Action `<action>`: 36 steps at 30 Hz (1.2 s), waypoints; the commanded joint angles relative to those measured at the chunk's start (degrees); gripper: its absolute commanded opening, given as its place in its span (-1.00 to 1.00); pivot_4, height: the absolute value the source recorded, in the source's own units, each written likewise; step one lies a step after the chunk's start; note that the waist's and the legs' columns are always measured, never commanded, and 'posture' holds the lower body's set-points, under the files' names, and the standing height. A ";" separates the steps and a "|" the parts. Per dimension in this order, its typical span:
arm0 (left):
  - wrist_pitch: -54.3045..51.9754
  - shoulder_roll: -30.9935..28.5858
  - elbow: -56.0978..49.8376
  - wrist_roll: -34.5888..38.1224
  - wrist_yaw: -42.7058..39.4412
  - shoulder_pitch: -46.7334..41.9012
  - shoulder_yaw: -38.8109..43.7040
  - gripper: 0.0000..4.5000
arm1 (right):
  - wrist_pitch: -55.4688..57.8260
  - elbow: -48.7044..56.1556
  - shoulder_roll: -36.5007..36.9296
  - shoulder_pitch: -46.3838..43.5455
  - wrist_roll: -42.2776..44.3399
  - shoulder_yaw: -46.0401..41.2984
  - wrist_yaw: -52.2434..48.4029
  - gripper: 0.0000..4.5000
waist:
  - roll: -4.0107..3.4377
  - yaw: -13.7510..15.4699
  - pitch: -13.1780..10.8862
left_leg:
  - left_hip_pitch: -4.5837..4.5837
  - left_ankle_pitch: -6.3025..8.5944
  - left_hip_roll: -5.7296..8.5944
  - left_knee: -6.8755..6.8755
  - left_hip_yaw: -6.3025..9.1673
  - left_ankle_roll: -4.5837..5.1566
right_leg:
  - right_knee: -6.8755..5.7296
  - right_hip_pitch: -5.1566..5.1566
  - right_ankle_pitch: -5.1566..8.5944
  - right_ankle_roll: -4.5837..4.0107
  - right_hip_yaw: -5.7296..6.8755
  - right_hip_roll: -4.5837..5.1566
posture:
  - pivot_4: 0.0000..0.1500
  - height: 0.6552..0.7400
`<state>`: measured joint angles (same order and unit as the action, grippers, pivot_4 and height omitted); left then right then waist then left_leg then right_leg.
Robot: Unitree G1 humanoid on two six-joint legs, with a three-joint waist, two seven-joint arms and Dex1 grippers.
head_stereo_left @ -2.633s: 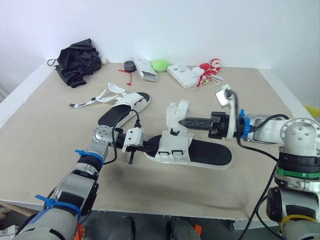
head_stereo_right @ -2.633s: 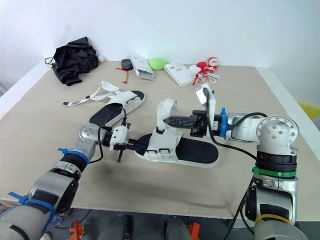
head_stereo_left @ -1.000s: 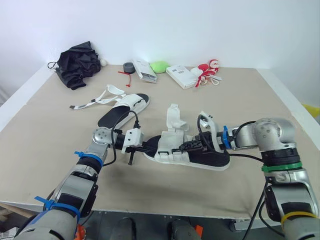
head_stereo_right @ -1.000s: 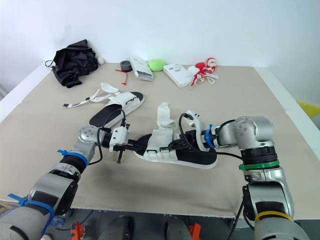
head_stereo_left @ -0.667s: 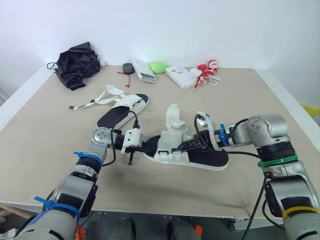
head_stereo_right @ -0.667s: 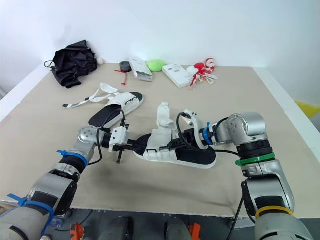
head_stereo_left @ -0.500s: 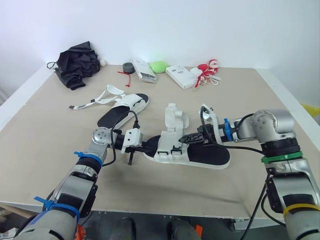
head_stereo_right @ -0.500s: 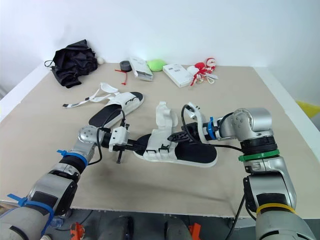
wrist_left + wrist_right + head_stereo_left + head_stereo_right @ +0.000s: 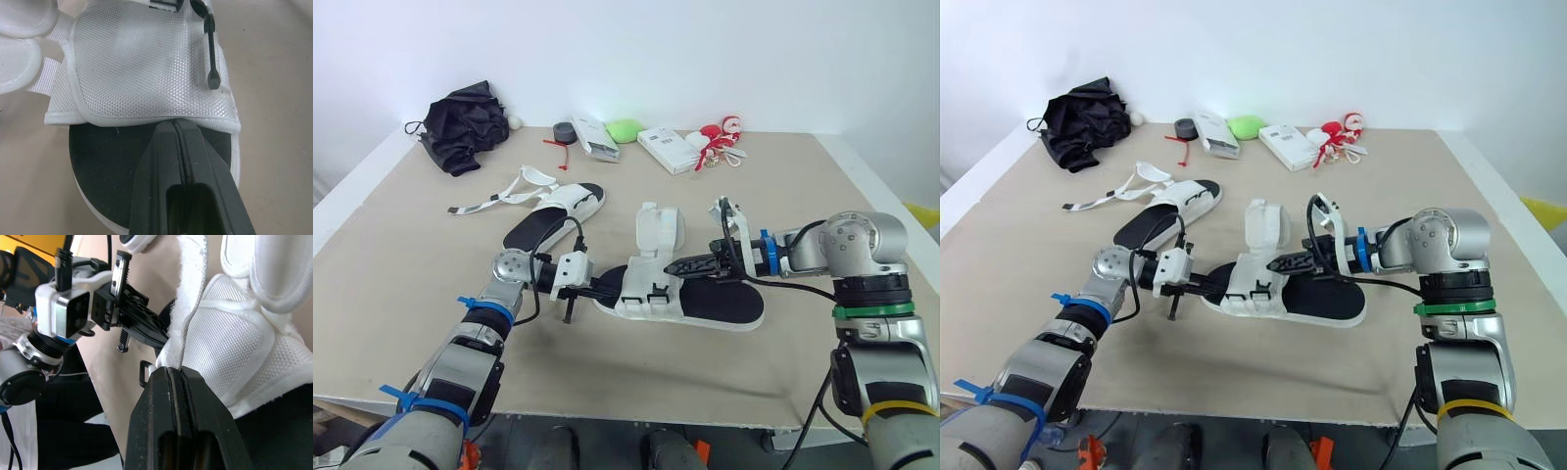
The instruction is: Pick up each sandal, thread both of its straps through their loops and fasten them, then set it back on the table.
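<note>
Pins sandal (image 9: 724, 305) toe with clenched left hand (image 9: 609, 291) toward surface's (image 9: 411, 294) front edge; pinches strap (image 9: 656, 227) in right hand (image 9: 675, 265). Risks losing strap — thin edge grip — or dragging sandal if pulled hard.

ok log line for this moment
left jaws: shut on sandal toe | right jaws: shut on strap | second sandal: straps loose

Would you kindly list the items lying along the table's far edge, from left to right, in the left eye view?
black bundle → dark tape roll → white packet → green object → white box → red-and-white toy
</note>
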<state>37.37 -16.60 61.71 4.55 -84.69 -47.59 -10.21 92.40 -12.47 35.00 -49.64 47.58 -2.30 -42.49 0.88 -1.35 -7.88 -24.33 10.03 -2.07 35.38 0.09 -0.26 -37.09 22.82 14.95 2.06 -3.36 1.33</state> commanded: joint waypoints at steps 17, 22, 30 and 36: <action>-2.61 -1.27 4.45 -5.65 -0.59 4.75 -3.83 -1.00 | 0.10 2.63 0.41 1.05 4.29 0.24 2.75 -0.96 | -0.01 0.00 0.00 | 0.00 0.00 0.00 0.00 -0.03 0.00 | 0.00 0.01 0.00 0.00 -0.03 0.02 | 1.00 1.00; -2.64 -1.38 4.42 -5.66 -0.47 4.94 -3.81 -1.00 | 0.10 2.52 1.03 0.81 4.96 0.29 2.52 -0.96 | -0.01 0.00 0.00 | 0.00 0.00 0.00 0.00 -0.03 0.00 | 0.00 0.01 0.00 0.00 -0.02 0.01 | 1.00 1.00; -2.63 -1.08 4.45 -5.74 -0.42 5.00 -3.94 -1.00 | 0.10 4.98 1.85 3.03 5.01 3.68 2.82 -0.96 | 0.00 0.00 0.00 | 0.00 0.01 0.00 -0.01 -0.02 0.01 | 0.00 0.02 0.01 0.00 -0.03 0.02 | 1.00 1.00; -2.59 -1.10 4.54 -5.82 -0.39 4.87 -3.96 -1.00 | -4.25 11.02 2.08 7.06 0.10 7.84 3.58 -0.96 | -0.03 0.00 0.03 | 0.00 0.04 0.01 -0.03 -0.02 0.04 | 0.01 0.02 0.05 0.01 -0.01 0.02 | 1.00 1.00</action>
<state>37.37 -16.59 61.25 4.65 -84.93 -47.28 -10.21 88.52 -3.96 36.93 -43.14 47.90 4.18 -38.54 0.85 -1.35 -7.85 -24.33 10.09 -2.08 35.35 0.07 -0.21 -37.08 22.83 15.01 2.05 -3.37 1.34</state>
